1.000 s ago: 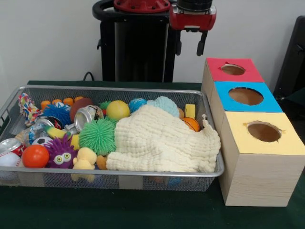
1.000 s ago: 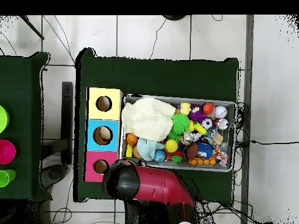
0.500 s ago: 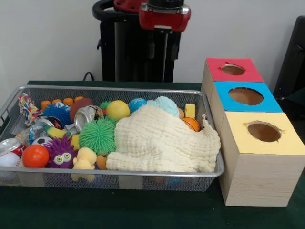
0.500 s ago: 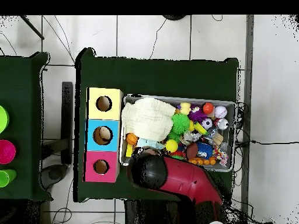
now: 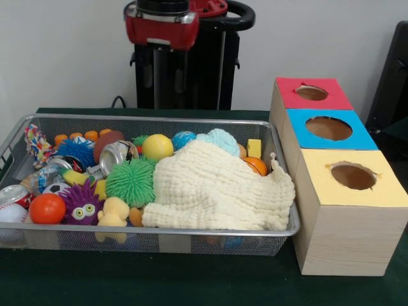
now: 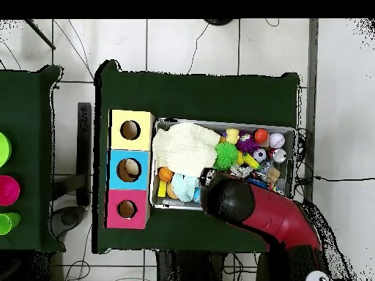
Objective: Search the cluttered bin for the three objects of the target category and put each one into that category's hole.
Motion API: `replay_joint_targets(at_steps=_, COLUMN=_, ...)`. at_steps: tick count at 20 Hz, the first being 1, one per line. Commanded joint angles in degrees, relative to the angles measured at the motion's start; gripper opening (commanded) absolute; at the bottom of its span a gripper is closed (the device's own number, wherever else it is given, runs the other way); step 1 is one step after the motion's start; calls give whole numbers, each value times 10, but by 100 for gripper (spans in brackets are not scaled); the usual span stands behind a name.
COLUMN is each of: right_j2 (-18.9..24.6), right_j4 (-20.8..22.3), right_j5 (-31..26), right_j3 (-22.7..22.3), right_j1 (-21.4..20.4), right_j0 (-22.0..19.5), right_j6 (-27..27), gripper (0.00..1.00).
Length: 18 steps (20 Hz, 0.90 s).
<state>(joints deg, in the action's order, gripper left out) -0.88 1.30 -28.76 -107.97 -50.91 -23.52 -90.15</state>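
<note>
Wire bin [image 5: 159, 117], long axis nine-to-three, lies at six o'clock from your gripper [image 5: 162, 80], which hangs high with nothing visibly held; how far open it is, I cannot tell. Directly beneath sit the yellow ball [image 5: 157, 146] and crushed can [image 5: 118, 155], while the holed boxes [image 5: 338, 229] stand at four o'clock.

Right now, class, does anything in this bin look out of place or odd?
Yes: a cream cloth is draped over the right half of the mesh bin, with one corner lying over the rim. It may hide toys underneath. A crushed can lies among the balls.
</note>
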Motion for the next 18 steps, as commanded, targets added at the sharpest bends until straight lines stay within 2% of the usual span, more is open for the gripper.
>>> replay_joint_targets(at_steps=1, right_j2=71, right_j4=60, right_j5=-42, right_j3=70, right_j1=62, right_j0=-55, right_j6=74, gripper=100)
replay_joint_targets(at_steps=8, right_j2=102, right_j4=100, right_j5=-18, right_j3=111, right_j1=110, right_j0=-93, right_j6=86, gripper=100)
replay_joint_targets(at_steps=18, right_j2=123, right_j4=143, right_j5=-2, right_j3=141, right_j1=148, right_j0=-122, right_j6=58, gripper=100)
